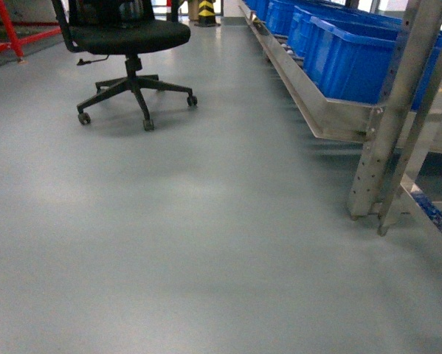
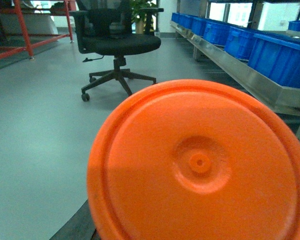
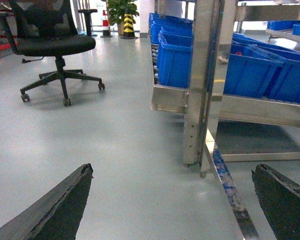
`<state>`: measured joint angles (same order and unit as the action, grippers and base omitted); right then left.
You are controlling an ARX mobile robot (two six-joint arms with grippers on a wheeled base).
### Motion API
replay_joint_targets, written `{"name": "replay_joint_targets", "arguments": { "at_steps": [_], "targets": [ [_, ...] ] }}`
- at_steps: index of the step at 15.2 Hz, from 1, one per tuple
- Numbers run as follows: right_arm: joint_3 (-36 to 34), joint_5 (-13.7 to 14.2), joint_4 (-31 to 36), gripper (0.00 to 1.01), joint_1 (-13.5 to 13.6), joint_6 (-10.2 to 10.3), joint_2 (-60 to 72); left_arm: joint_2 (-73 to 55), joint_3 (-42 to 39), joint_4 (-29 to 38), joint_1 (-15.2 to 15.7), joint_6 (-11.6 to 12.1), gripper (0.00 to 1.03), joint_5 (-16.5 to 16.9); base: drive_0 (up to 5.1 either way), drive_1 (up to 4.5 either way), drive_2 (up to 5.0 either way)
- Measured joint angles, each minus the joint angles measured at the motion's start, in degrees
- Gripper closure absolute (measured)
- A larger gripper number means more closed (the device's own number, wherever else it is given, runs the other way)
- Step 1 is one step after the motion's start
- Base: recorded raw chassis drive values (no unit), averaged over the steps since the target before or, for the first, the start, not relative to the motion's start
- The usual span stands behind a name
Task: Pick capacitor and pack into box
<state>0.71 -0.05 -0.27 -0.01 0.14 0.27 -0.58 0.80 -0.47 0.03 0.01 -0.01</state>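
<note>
A large orange round capacitor [image 2: 200, 165], seen end-on with a small central hub, fills the lower right of the left wrist view and hangs above the grey floor. It sits right in front of my left gripper and hides the jaws. Only a dark finger edge [image 2: 75, 226] shows at the lower left, so the gripper looks shut on it. My right gripper [image 3: 172, 170] is open, its two dark fingers [image 3: 64, 200] spread wide over bare floor with nothing between them. The box is out of view. Neither arm shows in the head view.
A black office chair [image 1: 132, 44] on castors stands ahead to the left. A steel rack [image 1: 387, 118] carrying blue bins [image 1: 353, 55] runs along the right, its legs close by. A red frame [image 1: 10, 33] is at the far left and a striped cone [image 1: 206, 11] far ahead.
</note>
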Motion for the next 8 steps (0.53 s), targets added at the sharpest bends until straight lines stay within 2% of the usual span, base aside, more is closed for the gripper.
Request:
{"name": "replay_joint_targets", "arguments": {
  "at_steps": [8],
  "targets": [
    [0.0, 0.0, 0.0, 0.03, 0.0, 0.0, 0.0, 0.0, 0.0, 0.1, 0.0, 0.0, 0.59, 0.0, -5.0, 2.42, 2.4]
  ]
}}
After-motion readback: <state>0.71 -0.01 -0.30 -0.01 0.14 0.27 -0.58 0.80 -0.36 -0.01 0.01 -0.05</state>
